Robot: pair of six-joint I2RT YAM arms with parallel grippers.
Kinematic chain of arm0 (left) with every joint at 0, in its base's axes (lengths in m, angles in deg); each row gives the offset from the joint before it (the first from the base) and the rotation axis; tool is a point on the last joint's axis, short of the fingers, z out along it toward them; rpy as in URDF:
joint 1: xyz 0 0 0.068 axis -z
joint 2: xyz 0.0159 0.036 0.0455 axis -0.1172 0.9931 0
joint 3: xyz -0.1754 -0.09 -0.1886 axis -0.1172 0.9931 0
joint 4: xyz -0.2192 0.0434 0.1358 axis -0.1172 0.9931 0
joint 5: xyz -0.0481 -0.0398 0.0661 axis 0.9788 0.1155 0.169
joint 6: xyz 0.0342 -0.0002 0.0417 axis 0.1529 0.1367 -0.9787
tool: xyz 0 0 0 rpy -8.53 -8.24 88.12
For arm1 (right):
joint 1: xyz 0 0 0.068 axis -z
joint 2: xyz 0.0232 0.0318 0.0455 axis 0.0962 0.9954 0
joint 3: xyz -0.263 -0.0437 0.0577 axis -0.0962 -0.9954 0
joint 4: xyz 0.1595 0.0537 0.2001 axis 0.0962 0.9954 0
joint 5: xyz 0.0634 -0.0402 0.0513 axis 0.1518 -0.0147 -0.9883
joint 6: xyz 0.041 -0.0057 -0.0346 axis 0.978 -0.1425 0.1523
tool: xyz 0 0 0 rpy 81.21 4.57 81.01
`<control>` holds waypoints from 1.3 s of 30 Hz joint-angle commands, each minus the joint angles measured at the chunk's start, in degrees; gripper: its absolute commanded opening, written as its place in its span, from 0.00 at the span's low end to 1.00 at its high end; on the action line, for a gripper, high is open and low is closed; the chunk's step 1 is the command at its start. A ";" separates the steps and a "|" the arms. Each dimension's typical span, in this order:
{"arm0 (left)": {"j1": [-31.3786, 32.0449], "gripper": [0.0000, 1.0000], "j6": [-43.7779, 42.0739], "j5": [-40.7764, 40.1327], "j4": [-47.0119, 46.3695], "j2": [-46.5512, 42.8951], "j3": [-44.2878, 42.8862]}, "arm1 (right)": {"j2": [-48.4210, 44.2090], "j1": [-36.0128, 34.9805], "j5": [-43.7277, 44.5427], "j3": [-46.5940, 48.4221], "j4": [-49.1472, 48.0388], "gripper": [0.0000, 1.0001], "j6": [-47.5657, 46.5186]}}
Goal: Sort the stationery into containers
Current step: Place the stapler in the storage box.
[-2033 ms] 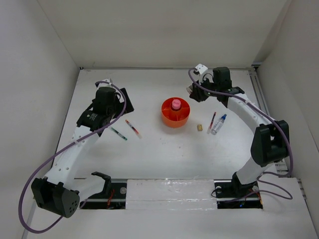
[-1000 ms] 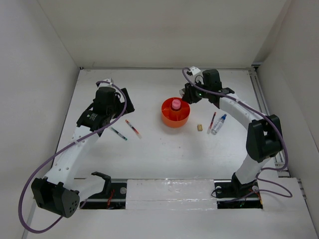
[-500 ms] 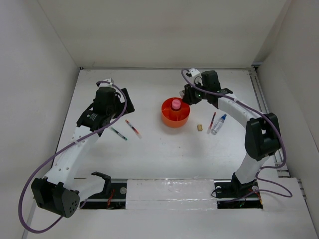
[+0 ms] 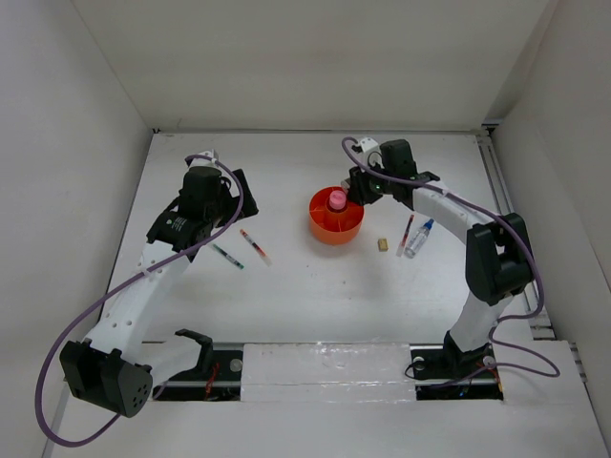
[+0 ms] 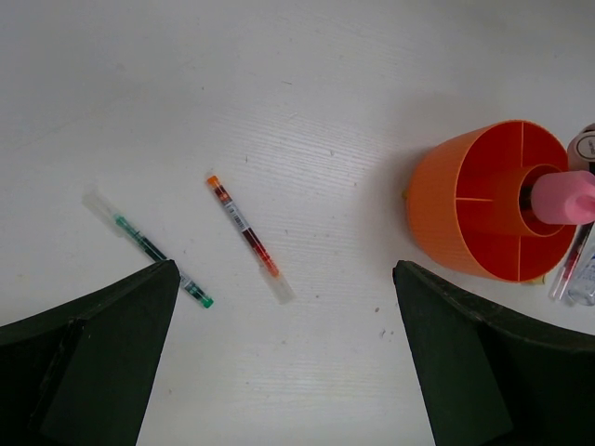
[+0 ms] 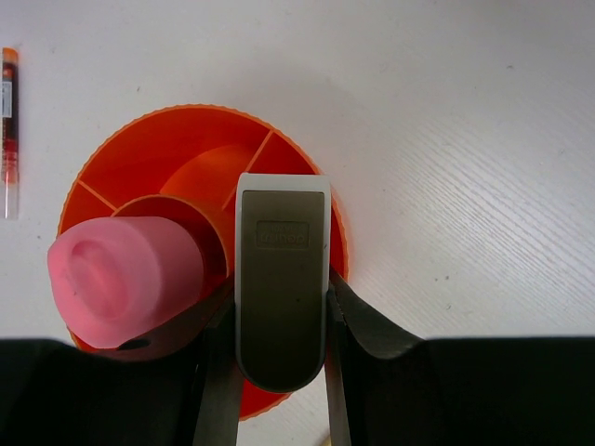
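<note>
We find the right end effector (image 6: 282,311) clamped on a grey-beige stapler (image 6: 281,269) over the orange organiser (image 6: 186,130). Beside it, the pink bottle (image 6: 125,269) stands in the central cup. The left end effector (image 5: 288,372) is apart above the bench (image 5: 325,93), with the red pen (image 5: 246,237) and green pen (image 5: 149,249) lying just ahead.

White matte table (image 4: 286,305), faint grain, evenly lit, soft shadows. Plain white rear wall panel (image 4: 315,57) behind table; plain white left wall panel (image 4: 57,191) and right wall panel (image 4: 573,143) flank table.
</note>
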 commanded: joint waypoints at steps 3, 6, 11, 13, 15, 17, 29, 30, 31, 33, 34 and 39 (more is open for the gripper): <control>-0.02 1.00 -0.60 0.41 -1.71 -0.54 0.39 | -0.57 -0.69 0.09 -0.69 -3.04 0.17 0.42; -0.02 1.00 -0.60 0.41 -1.71 -0.54 0.39 | -0.57 -0.69 0.61 -0.69 -3.04 0.19 0.42; -0.02 1.00 -0.60 0.94 -1.71 -0.54 0.39 | -0.57 -0.69 0.62 -1.22 -3.04 0.23 -0.11; -0.02 1.00 -0.60 0.94 -1.71 -0.54 0.39 | -1.09 -0.69 1.14 -1.22 -2.52 0.25 -0.11; -0.02 1.00 -0.60 0.94 -1.71 -0.54 0.39 | -1.10 -0.69 1.15 -1.22 -2.52 0.28 -0.11; -0.02 1.00 -0.60 0.94 -1.71 -0.54 0.39 | -1.10 -0.69 1.15 -1.22 -2.52 0.31 -0.11; -0.02 1.00 -0.60 1.47 -1.71 -0.54 0.39 | -3.82 -0.69 1.15 -1.75 -2.52 0.43 -0.11; -0.02 1.00 -0.60 1.47 -1.71 -0.54 0.39 | -3.82 -0.69 1.15 -1.75 -2.52 0.45 -0.11; -0.02 1.00 -0.60 1.47 -1.71 -0.02 0.39 | -3.82 -0.69 1.15 -1.75 -2.52 0.46 -0.11; -0.02 1.00 -0.60 1.47 -1.71 -0.01 0.39 | -4.35 -0.69 1.15 -1.75 -2.52 0.47 -0.11; -0.02 1.00 -0.60 1.47 -1.71 -0.01 0.39 | -4.35 -0.69 1.15 -1.75 -2.52 0.47 -0.11; -0.02 1.00 -0.60 1.47 -1.71 -0.01 0.39 | -4.88 -0.17 1.15 -1.75 -2.52 0.48 -0.11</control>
